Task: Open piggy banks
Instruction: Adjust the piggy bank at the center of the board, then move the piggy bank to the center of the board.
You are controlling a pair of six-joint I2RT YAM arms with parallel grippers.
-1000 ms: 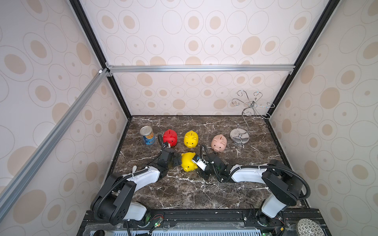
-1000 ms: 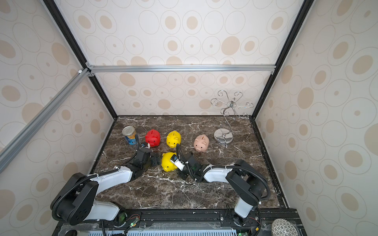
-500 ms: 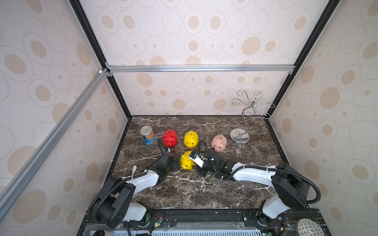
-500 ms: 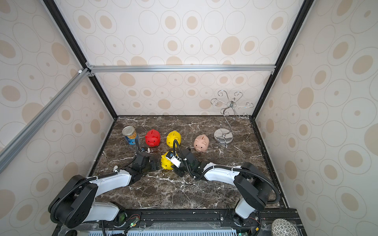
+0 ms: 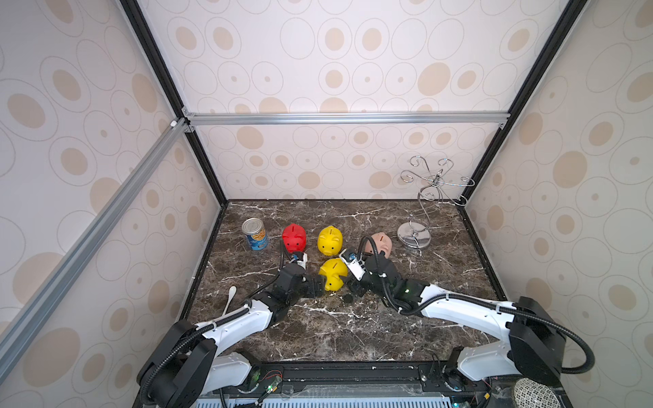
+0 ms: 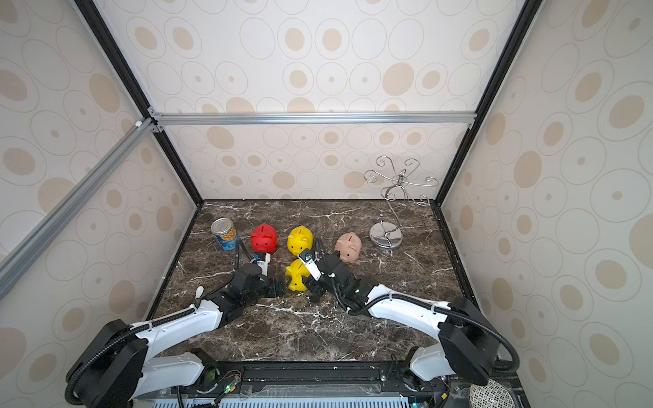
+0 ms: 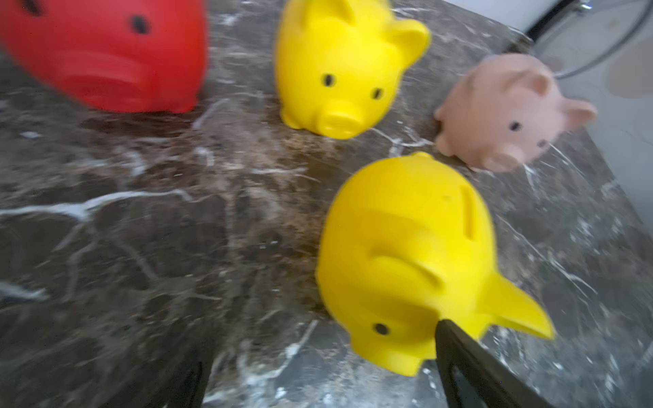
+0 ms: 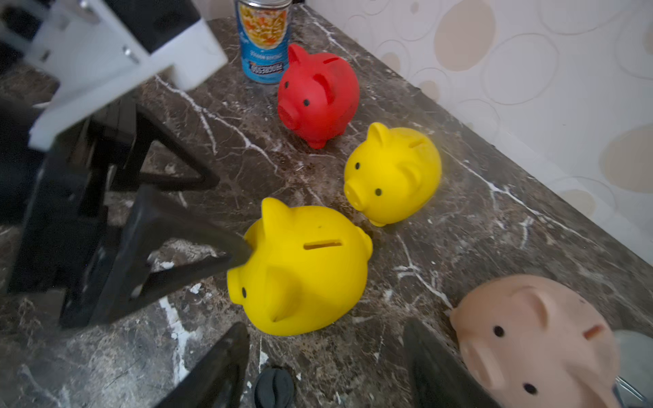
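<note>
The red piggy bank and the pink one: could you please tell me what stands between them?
The rear yellow piggy bank stands between the red piggy bank and the pink piggy bank, as both top views show.

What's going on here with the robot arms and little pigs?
Both arms are at the nearer yellow piggy bank, upright on the marble table. The left fingers and right fingers are open, holding nothing; one left fingertip is against the pig's face. A small black plug lies on the table below the right fingers. The red bank, far yellow bank and pink bank stand behind.
</note>
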